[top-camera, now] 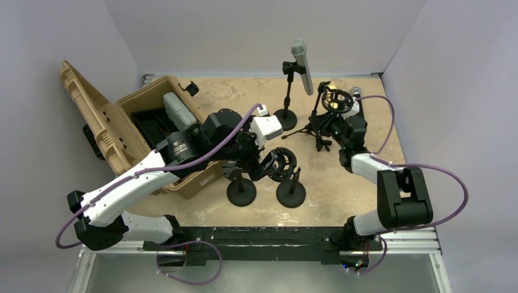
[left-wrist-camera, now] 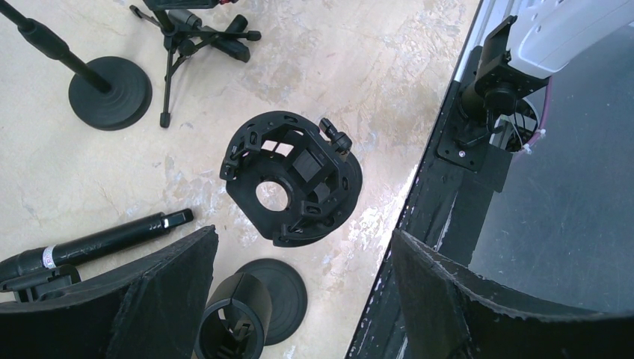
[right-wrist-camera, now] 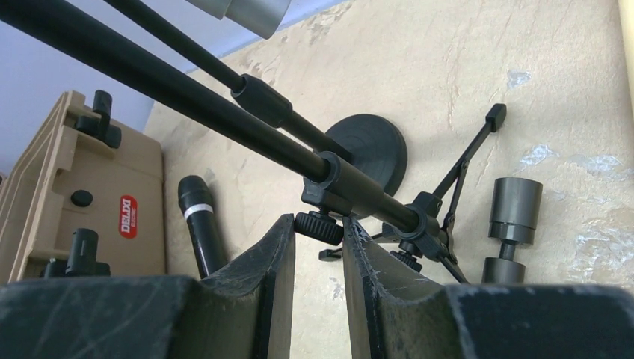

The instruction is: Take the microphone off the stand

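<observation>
Mic [top-camera: 303, 64] not yet removed from stand [top-camera: 285, 115]; R end effector [right-wrist-camera: 320, 233] narrowed on tripod knob [right-wrist-camera: 312, 222], L end effector [left-wrist-camera: 305, 238] wide, empty

Top: looks down over whole mottled beige tabletop [top-camera: 342, 195]. Wrists: close, left downward, right low-level; share black tripod stand [left-wrist-camera: 183, 34].
</observation>
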Controlling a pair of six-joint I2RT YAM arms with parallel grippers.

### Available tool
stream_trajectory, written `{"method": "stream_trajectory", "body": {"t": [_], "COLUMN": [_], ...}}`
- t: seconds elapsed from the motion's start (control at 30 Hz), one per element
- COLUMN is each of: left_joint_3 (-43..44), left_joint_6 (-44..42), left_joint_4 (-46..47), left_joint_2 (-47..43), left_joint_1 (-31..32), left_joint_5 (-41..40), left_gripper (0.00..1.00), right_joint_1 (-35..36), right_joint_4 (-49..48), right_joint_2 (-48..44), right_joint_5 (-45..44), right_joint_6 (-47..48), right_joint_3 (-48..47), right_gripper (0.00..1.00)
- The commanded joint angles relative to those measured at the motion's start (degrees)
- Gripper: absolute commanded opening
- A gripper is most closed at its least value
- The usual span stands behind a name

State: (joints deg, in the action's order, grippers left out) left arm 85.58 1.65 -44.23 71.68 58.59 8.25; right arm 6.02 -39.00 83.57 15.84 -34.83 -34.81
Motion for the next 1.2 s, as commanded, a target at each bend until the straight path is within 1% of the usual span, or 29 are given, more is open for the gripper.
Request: {"method": "stream_trajectory", "body": {"t": [0.0, 0.03, 0.17, 0.23, 0.33, 0.4, 0.43, 0.53, 0.7, 0.83, 1.0, 1.07, 1.17], "left_joint_3": [0.4, 0.3, 0.4, 0.4, 0.5, 0.5, 0.6, 0.6, 0.5, 0.5, 0.5, 0.5, 0.5], "left_joint_6": [-1.4, -1.4, -1.4, -1.4, -1.4, -1.4, -1.4, -1.4, -1.4, -1.4, -1.4, -1.4, -1.4], "left_joint_4": [1.1, 1.1, 1.0, 1.0, 1.0, 1.0, 1.0, 0.9, 1.0, 1.0, 1.0, 1.0, 1.0], "left_joint_2": [-0.1, -0.1, -0.3, -0.3, -0.4, -0.4, -0.4, -0.4, -0.4, -0.2, -0.2, -0.2, -0.3], "left_joint_1": [0.2, 0.3, 0.3, 0.3, 0.3, 0.3, 0.4, 0.4, 0.5, 0.5, 0.6, 0.6, 0.7], "left_joint_5": [0.1, 0.0, -0.3, -0.2, 0.0, 0.4, 0.4, 0.2, 0.2, 0.1, 0.2, 0.3, 0.2], "left_gripper": [0.84, 0.84, 0.84, 0.84, 0.84, 0.84, 0.84, 0.84, 0.84, 0.84, 0.84, 0.84, 0.84], "right_joint_1": [0.2, 0.1, -1.7, -3.4, -5.1, -5.8, -7.7, -10.0, -11.5, -11.7, -11.8, -12.0, -12.5], "right_joint_4": [6.2, 4.6, -3.3, -7.8, -11.0, -12.6, -13.5, -19.5, -31.7, -45.8, -63.9, -66.9, -66.1], "right_joint_2": [0.2, -0.1, -1.8, -3.0, -4.4, -4.3, -4.0, -2.1, 3.9, 10.1, 17.7, 20.3, 22.1], "right_joint_5": [6.8, 9.4, 19.5, 23.2, 26.6, 28.4, 29.4, 32.5, 35.5, 36.1, 34.4, 33.4, 32.1], "right_joint_6": [2.1, 0.8, -5.0, -8.1, -11.8, -13.4, -14.1, -17.3, -24.6, -35.5, -48.2, -50.6, -50.8], "right_joint_3": [2.3, 3.0, 6.6, 8.6, 10.5, 11.0, 11.3, 12.4, 11.5, 11.5, 12.1, 11.2, 9.3], "right_gripper": [0.02, 0.05, 0.34, 0.45, 0.57, 0.62, 0.65, 0.68, 0.69, 0.7, 0.68, 0.68, 0.68]}}
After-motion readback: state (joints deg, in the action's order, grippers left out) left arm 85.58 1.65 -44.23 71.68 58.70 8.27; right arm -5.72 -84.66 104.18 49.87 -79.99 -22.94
